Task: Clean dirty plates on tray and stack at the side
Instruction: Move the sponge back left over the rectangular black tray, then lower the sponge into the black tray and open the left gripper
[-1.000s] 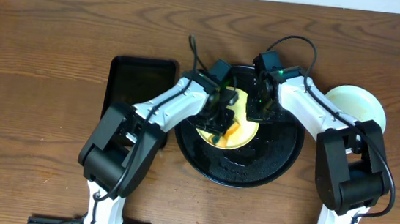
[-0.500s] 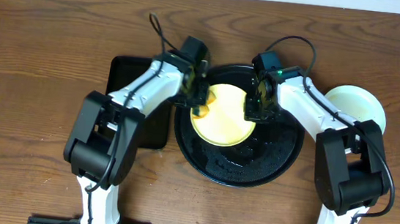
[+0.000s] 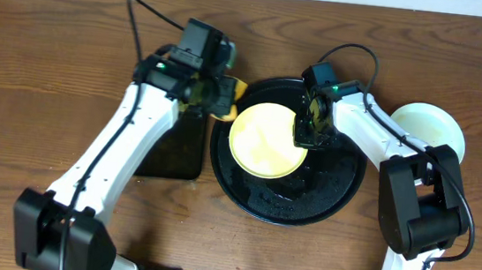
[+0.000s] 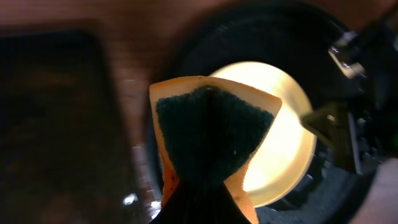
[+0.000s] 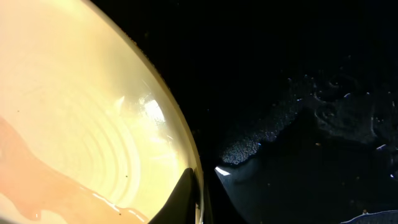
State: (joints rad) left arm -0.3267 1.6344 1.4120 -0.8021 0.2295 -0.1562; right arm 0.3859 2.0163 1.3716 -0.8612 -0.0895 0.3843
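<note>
L gripper (image 3: pixel 217 97) clamped on sponge (image 4: pixel 211 134), hovering at tray's (image 3: pixel 333 195) upper-left rim. R gripper (image 3: pixel 305 132) pinched shut on yellow plate's (image 3: pixel 262 141) right edge; plate sits inside tray, up from centre. Mint plate (image 3: pixel 432 127) just right of tray.

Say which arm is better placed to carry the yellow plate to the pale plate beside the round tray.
Right, probably. The right tool grips the yellow plate by the rim, and the pale plate beside the tray lies on that side. The left tool holds the sponge on the opposite side.
</note>
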